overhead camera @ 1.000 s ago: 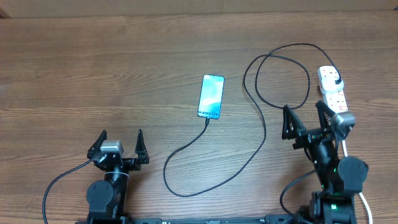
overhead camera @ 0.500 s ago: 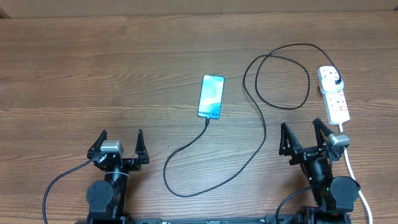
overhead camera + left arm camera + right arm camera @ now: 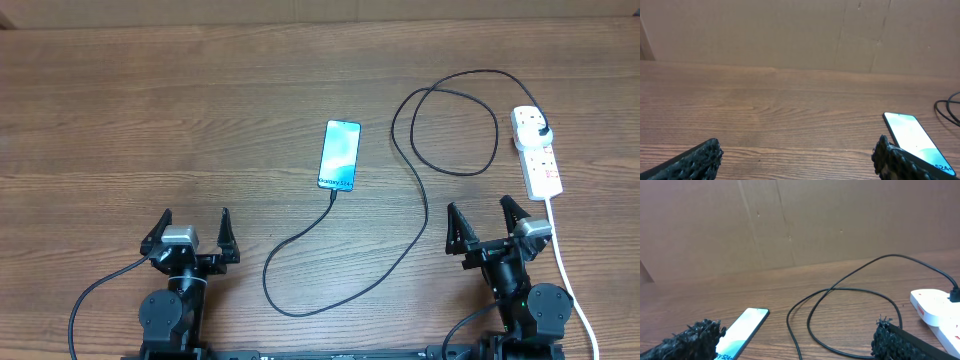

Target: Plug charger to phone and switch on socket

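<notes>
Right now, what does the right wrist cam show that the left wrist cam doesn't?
Only right wrist: the white power strip with the black plug in it, and the big loop of the cable.
Only left wrist: little of its own, just more of the table left of the phone.
Both: the lit phone, some of the cable (left wrist catches only a bit at its right edge), the table and the cardboard wall behind.

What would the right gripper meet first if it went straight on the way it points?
Probably the looping charger, just ahead of the right gripper, jaws open, if it travels low; the socket lies off to the right.
</notes>
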{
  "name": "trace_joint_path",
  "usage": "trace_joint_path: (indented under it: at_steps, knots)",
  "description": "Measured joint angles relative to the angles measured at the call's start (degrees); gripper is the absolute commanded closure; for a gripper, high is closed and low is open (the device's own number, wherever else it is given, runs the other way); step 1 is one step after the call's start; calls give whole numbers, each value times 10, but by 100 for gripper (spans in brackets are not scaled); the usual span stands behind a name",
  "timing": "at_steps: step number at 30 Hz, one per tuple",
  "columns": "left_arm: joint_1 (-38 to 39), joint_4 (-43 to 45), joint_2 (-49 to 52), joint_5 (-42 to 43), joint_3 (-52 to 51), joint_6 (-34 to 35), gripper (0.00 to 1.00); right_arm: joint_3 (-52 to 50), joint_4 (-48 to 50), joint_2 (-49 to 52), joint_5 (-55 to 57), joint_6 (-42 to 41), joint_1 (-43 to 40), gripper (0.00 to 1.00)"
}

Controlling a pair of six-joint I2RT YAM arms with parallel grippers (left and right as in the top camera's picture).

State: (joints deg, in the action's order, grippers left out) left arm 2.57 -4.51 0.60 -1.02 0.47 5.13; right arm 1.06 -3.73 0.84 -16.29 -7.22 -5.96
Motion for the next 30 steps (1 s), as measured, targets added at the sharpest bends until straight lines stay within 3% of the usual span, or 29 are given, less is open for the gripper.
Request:
trace_joint_path:
  at_steps: [30]
  knots:
    - [0, 0, 0, 0, 0, 0, 0, 0, 0, 0, 0, 10, 0, 0]
